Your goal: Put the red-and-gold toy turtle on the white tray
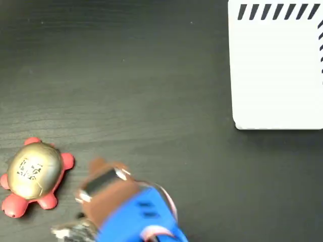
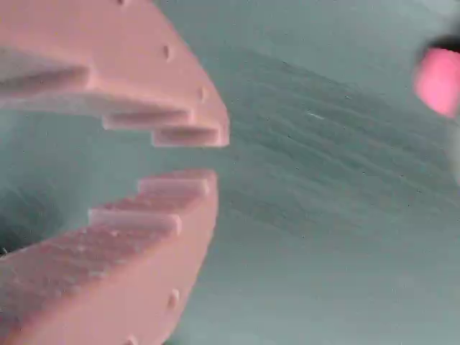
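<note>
The turtle (image 1: 34, 171) sits at the table's lower left in the fixed view, well apart from the tray (image 1: 277, 75) at upper right. It looks light, hard and slippery-shelled; gripping across the dome's sides seems best. Which end leads is unclear. The gripper (image 2: 215, 154) hangs nearby, fingers slightly parted, holding nothing

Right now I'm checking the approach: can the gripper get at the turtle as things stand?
Probably yes. In the fixed view the gripper sits just right of the red-and-gold toy turtle, with only bare dark table between them. The wrist view shows its fingers slightly parted and empty.
</note>
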`<action>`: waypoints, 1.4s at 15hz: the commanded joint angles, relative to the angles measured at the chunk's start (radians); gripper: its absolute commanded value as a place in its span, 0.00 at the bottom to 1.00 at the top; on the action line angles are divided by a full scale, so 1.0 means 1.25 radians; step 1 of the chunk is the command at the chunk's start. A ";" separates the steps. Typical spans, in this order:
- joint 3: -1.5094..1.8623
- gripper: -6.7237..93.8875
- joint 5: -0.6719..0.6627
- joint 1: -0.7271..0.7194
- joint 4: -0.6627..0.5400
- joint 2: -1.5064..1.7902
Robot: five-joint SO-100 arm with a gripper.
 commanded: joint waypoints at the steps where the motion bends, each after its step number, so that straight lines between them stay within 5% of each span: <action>1: -0.223 0.07 -0.097 -0.039 0.061 -0.177; 9: -0.799 0.07 -0.326 -0.144 0.358 -0.746; 19: -0.881 0.09 -0.279 -0.231 0.395 -1.031; 21: -0.884 0.35 -0.276 -0.226 0.403 -1.036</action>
